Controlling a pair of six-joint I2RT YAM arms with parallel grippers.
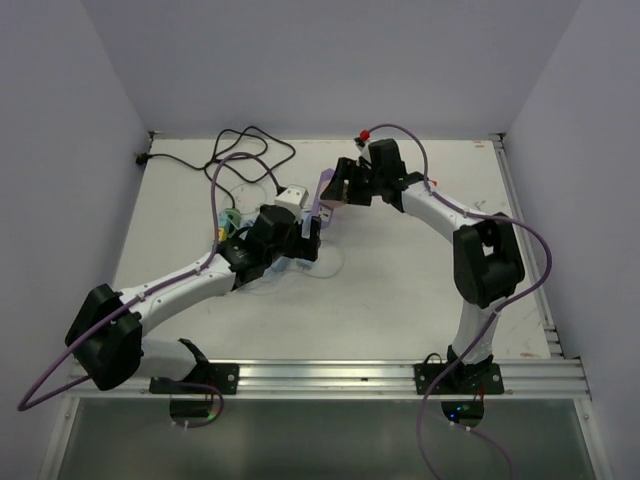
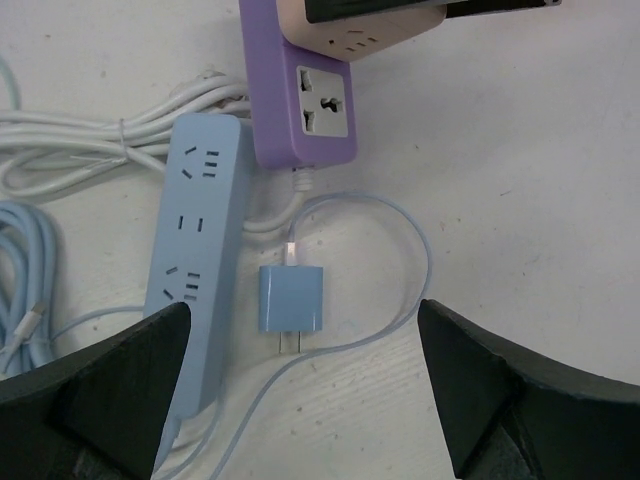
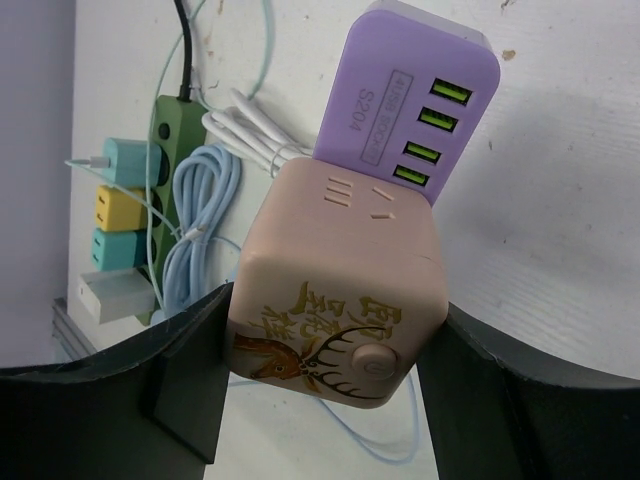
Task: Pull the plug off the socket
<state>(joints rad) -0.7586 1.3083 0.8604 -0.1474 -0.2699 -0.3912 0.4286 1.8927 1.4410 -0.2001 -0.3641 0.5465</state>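
Note:
A small blue plug (image 2: 291,300) lies loose on the table with its two prongs bare, its thin blue cable looping round it. It lies beside a blue power strip (image 2: 195,270) and below a purple socket block (image 2: 300,95). My left gripper (image 2: 305,390) is open and empty, hovering over the plug, one finger on each side. My right gripper (image 3: 330,350) is shut on a pink cube socket (image 3: 335,290) with a deer print, which stands against the purple block (image 3: 410,100). In the top view both grippers meet at mid-table, left (image 1: 305,235) and right (image 1: 340,188).
A green power strip (image 3: 160,150) with blue and yellow plugs lies to the left, among coiled white and blue cables (image 3: 200,210). A black cable (image 1: 245,150) loops at the table's back left. A white adapter (image 1: 290,198) sits on the green strip.

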